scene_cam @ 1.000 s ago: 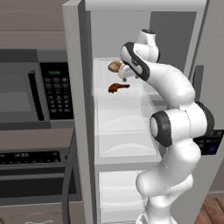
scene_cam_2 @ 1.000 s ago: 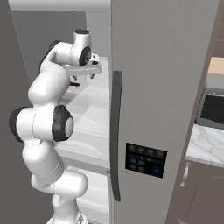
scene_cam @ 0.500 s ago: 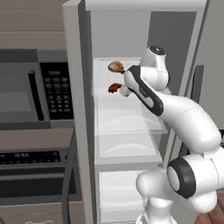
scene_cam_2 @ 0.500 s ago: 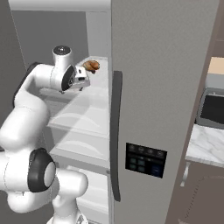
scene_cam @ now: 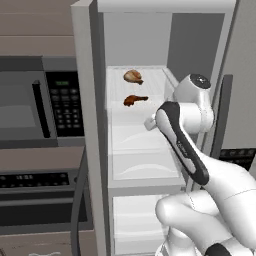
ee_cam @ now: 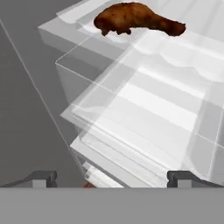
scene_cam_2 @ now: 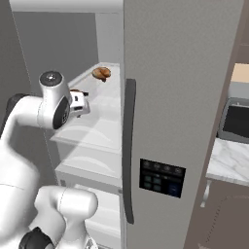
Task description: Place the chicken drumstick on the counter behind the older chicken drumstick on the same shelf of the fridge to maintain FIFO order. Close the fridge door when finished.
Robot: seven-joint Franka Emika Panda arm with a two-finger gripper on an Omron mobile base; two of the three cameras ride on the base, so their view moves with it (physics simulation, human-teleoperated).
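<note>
Topping the pale shelf (scene_cam: 150,90): both drumsticks, fridge (scene_cam: 90,125) interior white.

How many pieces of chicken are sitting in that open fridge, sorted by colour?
Light golden-tan chicken drumstick: 1
Dark reddish-brown older chicken drumstick: 1
Total: 2, both on the same shelf, the tan one behind the dark one.
</note>
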